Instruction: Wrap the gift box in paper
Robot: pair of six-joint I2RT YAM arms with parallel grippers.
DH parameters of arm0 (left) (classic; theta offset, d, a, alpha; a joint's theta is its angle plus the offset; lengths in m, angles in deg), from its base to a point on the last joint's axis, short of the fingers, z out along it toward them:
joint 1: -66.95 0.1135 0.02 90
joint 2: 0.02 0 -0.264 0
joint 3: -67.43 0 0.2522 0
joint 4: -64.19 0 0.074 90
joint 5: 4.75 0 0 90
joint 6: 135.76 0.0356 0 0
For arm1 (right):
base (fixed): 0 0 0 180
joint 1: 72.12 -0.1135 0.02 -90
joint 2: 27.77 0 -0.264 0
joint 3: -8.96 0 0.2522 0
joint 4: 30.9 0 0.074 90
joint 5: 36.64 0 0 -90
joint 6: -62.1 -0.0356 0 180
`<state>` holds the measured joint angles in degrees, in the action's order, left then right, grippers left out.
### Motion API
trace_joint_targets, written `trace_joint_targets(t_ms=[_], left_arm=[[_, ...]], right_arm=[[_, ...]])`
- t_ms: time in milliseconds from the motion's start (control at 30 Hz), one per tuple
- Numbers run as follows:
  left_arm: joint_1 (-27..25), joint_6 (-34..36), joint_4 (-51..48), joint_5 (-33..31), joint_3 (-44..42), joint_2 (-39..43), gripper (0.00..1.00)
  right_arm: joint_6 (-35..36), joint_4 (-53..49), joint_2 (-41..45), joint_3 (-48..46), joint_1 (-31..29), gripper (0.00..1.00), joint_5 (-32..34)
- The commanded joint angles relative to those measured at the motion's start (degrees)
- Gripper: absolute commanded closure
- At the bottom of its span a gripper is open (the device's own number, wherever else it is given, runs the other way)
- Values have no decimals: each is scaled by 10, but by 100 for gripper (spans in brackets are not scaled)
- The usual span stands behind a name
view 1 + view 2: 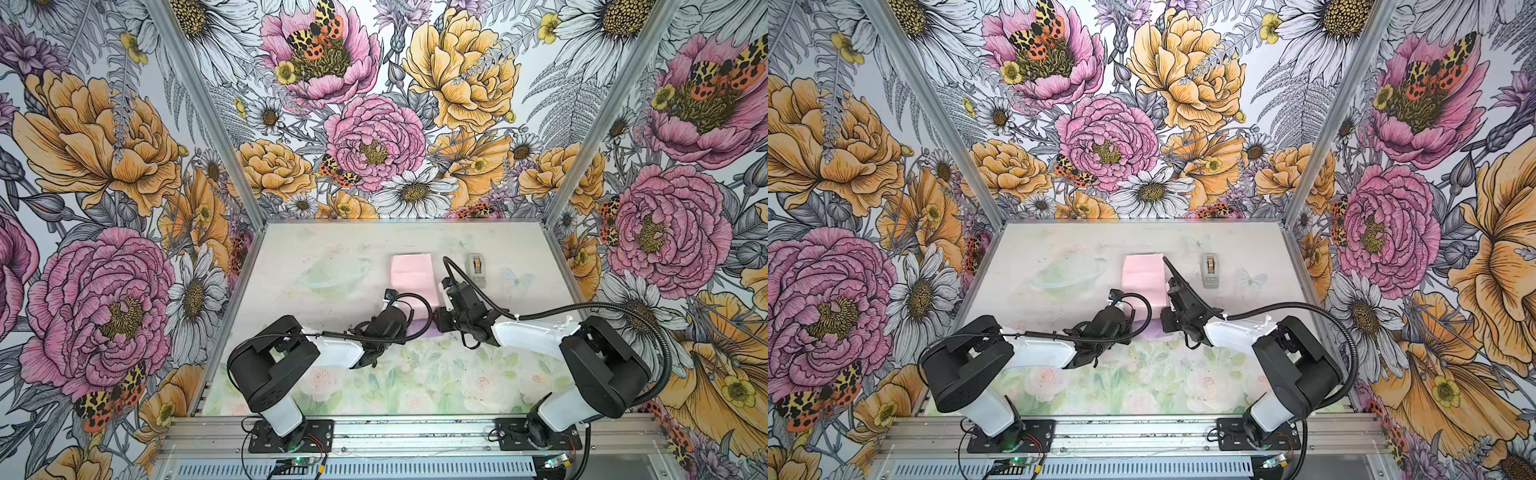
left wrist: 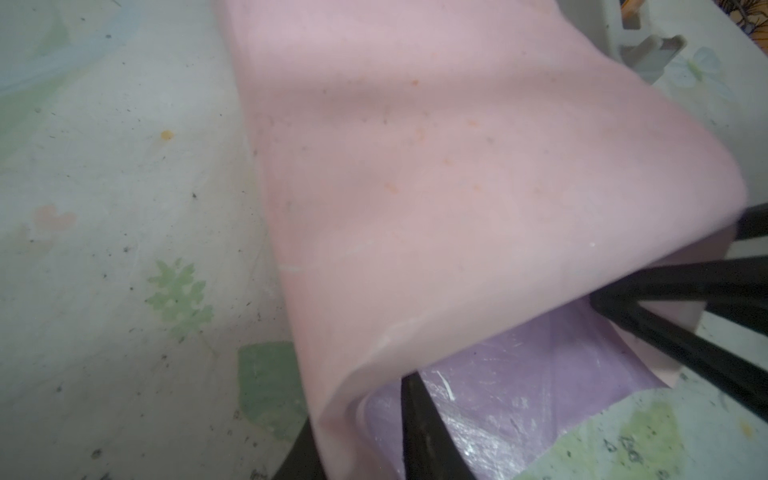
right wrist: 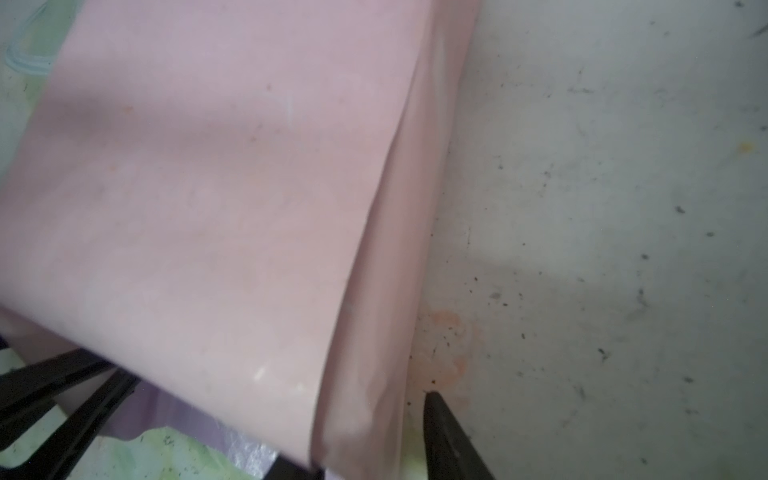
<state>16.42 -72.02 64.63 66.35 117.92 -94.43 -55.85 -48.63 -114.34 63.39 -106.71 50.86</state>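
One fold seems made: the paper (image 1: 409, 272) lies doubled on the table (image 1: 316, 249), the gift box unseen, presumably inside; left gripper (image 2: 357, 415) and right gripper (image 3: 357, 432) straddle its near fold, grip unclear; ends not yet closed.

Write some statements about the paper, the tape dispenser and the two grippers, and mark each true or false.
1. The paper lies mostly pale pink side up. True.
2. The tape dispenser stands on the paper. False: it stands on the table, apart from the paper, to its right in both top views.
3. The paper's lilac side shows nowhere. False: it shows at the near end, under the folded-over pink layer.
4. The left gripper and the right gripper are both at the paper's near end. True.
5. The gift box's navy top is in plain sight. False: no view shows the box.
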Motion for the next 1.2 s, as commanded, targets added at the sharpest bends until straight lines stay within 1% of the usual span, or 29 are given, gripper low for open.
trace_joint_targets(t_ms=[0,100,167,233,333,367,433,500,533,567,700,767,867,1033,1167], left_arm=[[-6,5,-8,-7,3,16,62],[-12,0,-17,-5,-8,54,51],[-14,-3,-33,-3,-13,81,45],[-15,-8,-50,-1,-16,117,41],[-13,-13,-86,-2,-15,169,36],[-9,-17,-96,-1,-14,185,33],[12,-30,-117,21,-8,203,30],[46,-51,-126,65,-2,207,29],[66,-60,-123,109,-1,204,30],[82,-66,-113,135,-1,199,31],[118,-75,-83,196,14,163,33],[129,-79,-69,219,25,137,35],[139,-80,-45,235,42,98,36],[146,-88,-3,263,67,36,39],[143,-79,3,279,97,-1,40]], right_arm=[[7,-51,73,6,3,45,-27],[14,-99,114,19,20,43,-67],[13,-115,126,29,35,42,-87],[3,-135,124,52,56,42,-91],[-8,-155,96,91,76,41,-87],[-11,-164,79,107,82,42,-89],[-15,-177,46,137,89,41,-92],[-19,-182,13,163,94,41,-102],[-21,-182,-3,172,96,41,-106],[-23,-182,-17,182,97,41,-110],[-29,-181,-68,211,100,42,-127],[-34,-181,-86,220,99,43,-134],[-42,-179,-97,222,98,46,-138],[-62,-165,-86,202,94,49,-140],[-82,-137,-77,180,85,49,-147]])
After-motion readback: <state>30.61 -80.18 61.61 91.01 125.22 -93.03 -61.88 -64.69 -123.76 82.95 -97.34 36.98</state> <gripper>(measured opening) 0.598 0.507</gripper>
